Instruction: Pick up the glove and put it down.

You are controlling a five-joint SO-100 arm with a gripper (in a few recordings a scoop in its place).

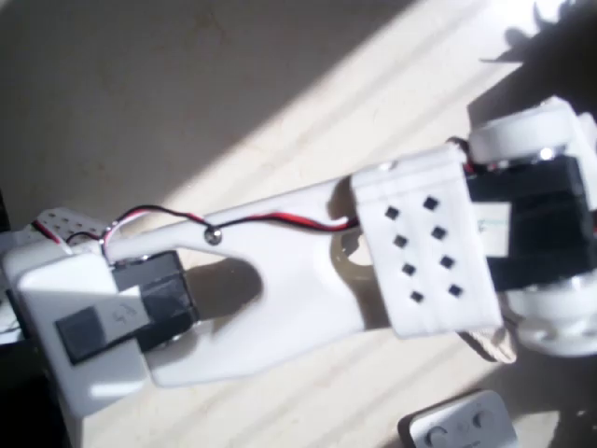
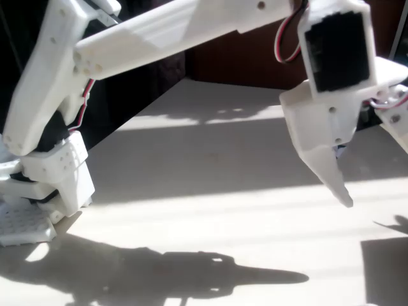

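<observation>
The white plastic two-finger gripper (image 2: 341, 185) hangs above the pale sunlit table (image 2: 210, 210), touching nothing visible. Its fingers are partly apart. A grey device with round buttons (image 1: 459, 426) lies at the overhead view's lower edge.

Heads up: all you can see of the glove (image 1: 492, 343) is a small cream sliver poking out from under the arm (image 1: 424, 252), low right in the overhead view, on the table (image 1: 187, 93). Can't tell its shape or pose.

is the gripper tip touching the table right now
Apart. In the fixed view the gripper hangs above the table: sunlit tabletop shows beneath its tip, and its shadow falls separately, lower left.
</observation>
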